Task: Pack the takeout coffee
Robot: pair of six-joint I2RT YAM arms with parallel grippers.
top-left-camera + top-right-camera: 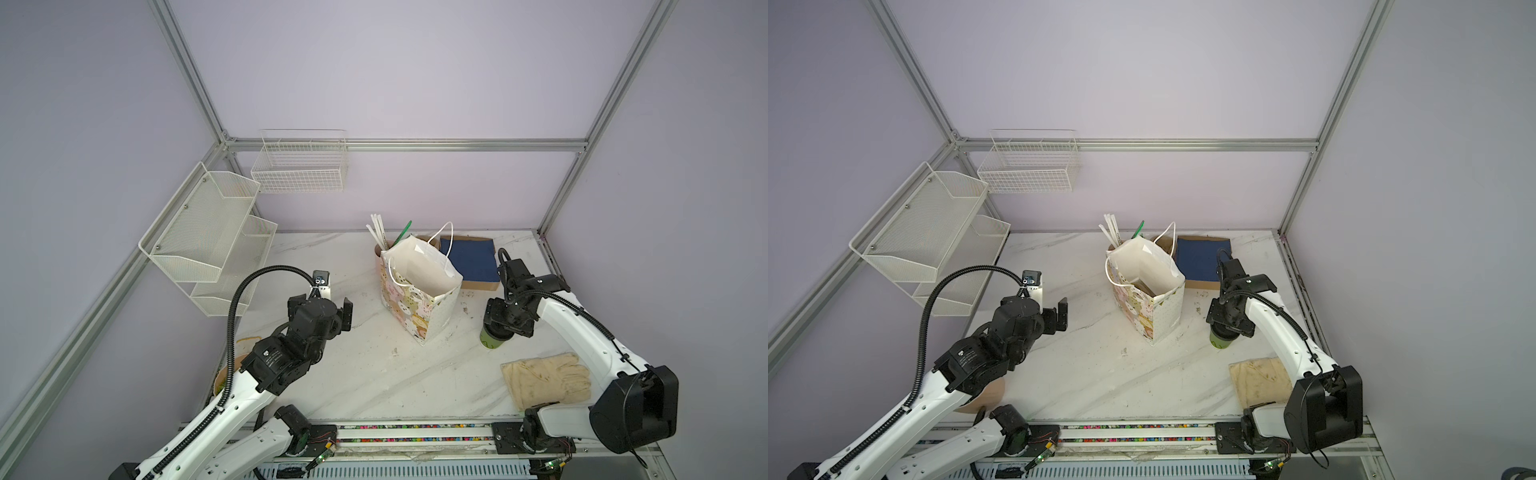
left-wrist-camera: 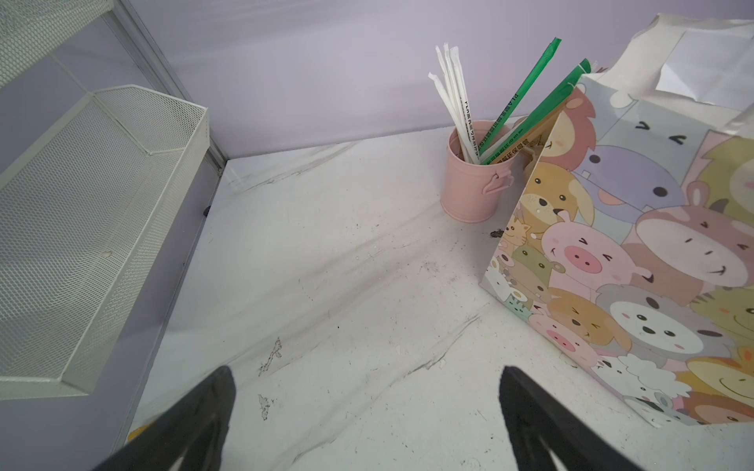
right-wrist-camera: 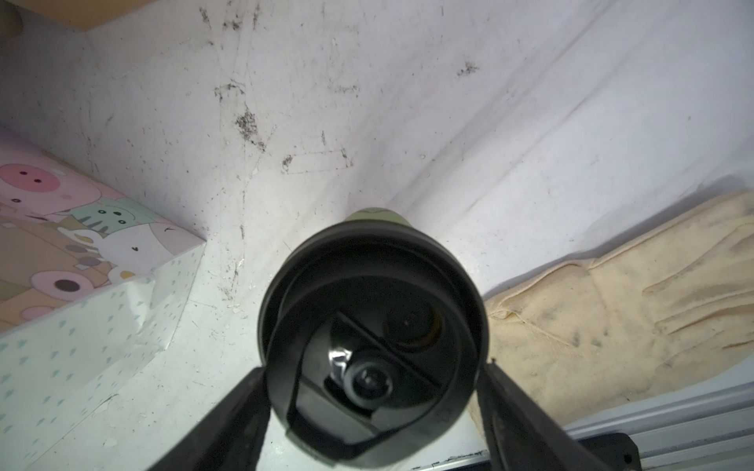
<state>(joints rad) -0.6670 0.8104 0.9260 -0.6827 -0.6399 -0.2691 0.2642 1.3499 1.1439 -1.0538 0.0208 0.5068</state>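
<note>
While my left gripper [image 2: 367, 373] hangs spread wide toward the table's [image 1: 353, 374] left edge, nothing between its jaws, my right gripper [image 3: 373, 373] sits over the takeout coffee [image 1: 493, 341]. The cup stands upright near the right edge, between the cartoon paper bag [image 1: 419, 299] and the cream glove [image 1: 546, 380]. The jaws flank its black lid [image 3: 373, 310], but whether they're gripping or just bracketing it, I cannot tell.
</note>
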